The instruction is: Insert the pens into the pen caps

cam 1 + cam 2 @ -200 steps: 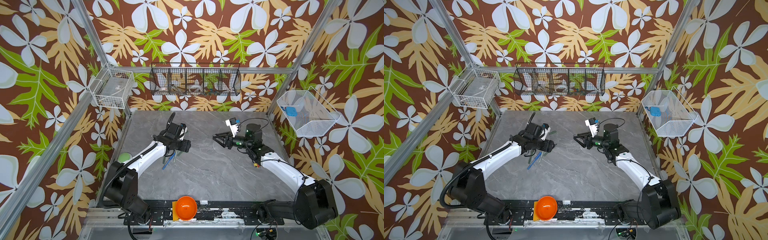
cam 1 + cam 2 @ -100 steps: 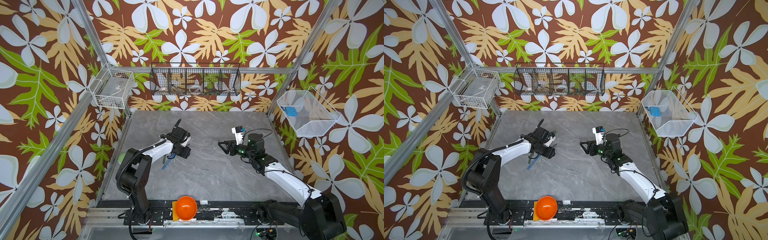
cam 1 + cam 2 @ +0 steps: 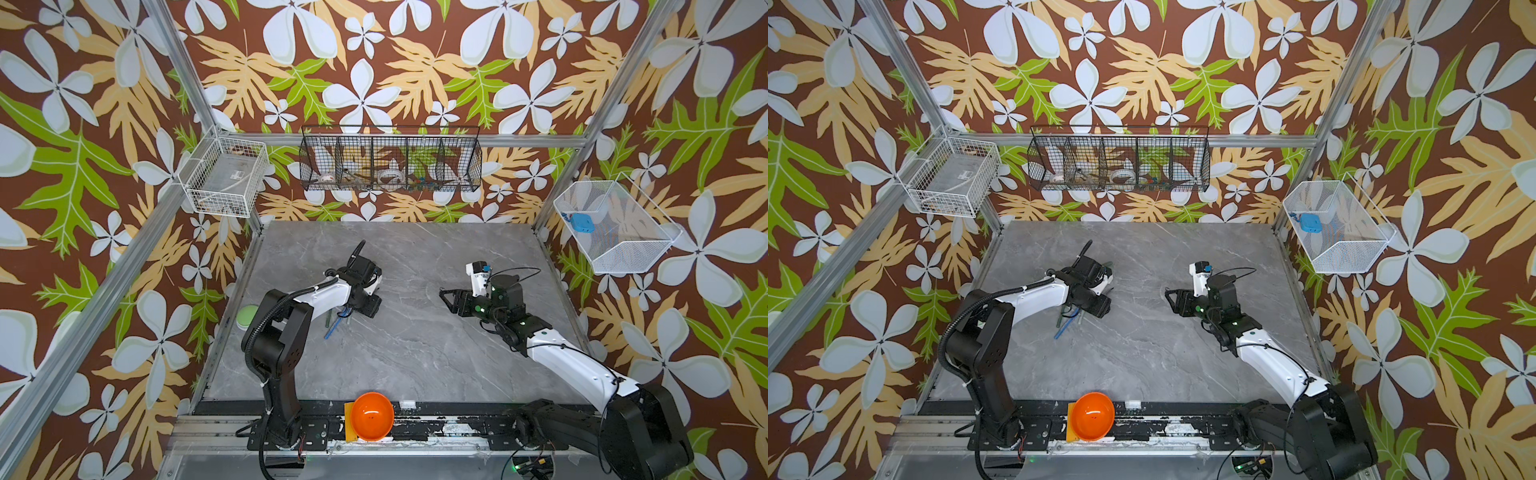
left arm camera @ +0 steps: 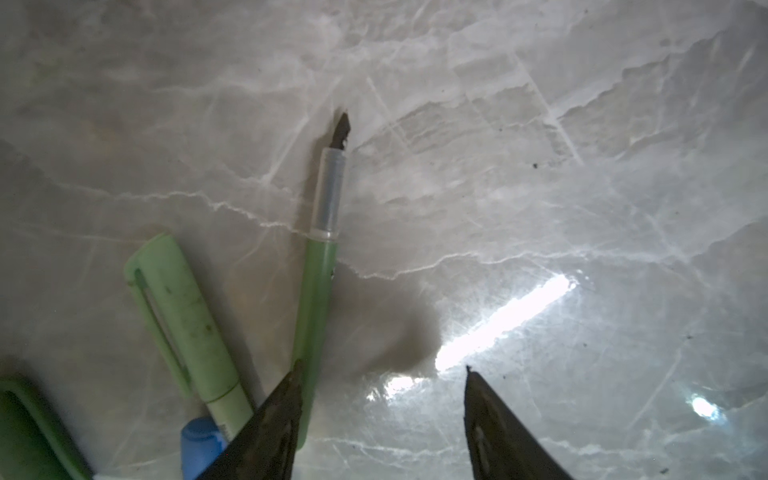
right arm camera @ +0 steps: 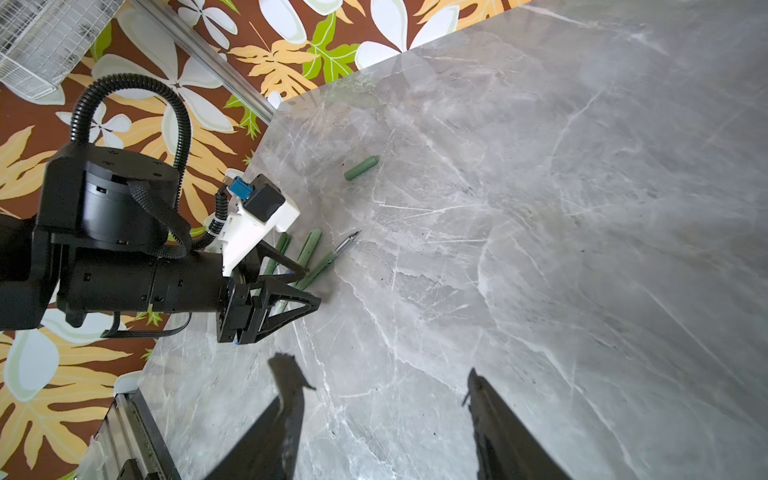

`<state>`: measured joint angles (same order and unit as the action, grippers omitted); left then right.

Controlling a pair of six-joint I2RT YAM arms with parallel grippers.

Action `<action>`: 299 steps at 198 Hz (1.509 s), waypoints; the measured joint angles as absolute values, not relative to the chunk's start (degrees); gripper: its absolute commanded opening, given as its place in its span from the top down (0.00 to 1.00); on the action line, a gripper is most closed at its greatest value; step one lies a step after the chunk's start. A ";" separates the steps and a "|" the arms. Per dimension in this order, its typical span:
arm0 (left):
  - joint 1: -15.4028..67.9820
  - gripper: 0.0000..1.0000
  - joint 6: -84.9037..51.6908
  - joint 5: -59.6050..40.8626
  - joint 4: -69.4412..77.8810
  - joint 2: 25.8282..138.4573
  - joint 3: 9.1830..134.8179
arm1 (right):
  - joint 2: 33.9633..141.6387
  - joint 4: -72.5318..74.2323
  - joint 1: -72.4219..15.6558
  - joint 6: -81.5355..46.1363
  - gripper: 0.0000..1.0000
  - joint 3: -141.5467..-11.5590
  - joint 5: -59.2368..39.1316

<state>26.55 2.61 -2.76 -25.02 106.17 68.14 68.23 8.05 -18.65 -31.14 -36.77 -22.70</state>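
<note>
- The left fingers (image 4: 266, 428) are held spread low over the grey surface (image 4: 540, 166), with nothing pinched between them. One tip is seen against the barrel of the pale green pen (image 4: 320, 282).
- That pen is laid flat and uncapped, just beside the pale green cap (image 4: 183, 316).
- The right fingers (image 5: 507, 432) are spread and empty, well apart from the pens.
- A dark green cap (image 5: 360, 167) is seen lying alone, apart from the cluster.
</note>
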 measured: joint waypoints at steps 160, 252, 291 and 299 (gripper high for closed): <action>28.14 0.97 1.74 1.85 -20.51 107.55 65.84 | 70.32 11.79 -18.68 -34.04 0.38 -37.71 -22.57; 28.86 1.00 -4.23 -10.24 -15.81 100.66 63.51 | 79.64 14.04 -24.25 -36.18 0.38 -39.44 -24.71; 31.75 1.00 -9.17 -15.64 -9.37 96.86 59.92 | 85.84 25.41 -26.70 -43.94 0.37 -36.07 -27.07; 32.56 1.00 -10.13 -16.47 -7.97 95.92 58.83 | 87.31 27.94 -26.65 -45.78 0.37 -35.66 -27.20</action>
<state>32.56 -10.13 -16.47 -7.97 95.92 58.83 87.31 27.94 -26.65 -45.78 -35.66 -27.20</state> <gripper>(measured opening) 0.104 0.624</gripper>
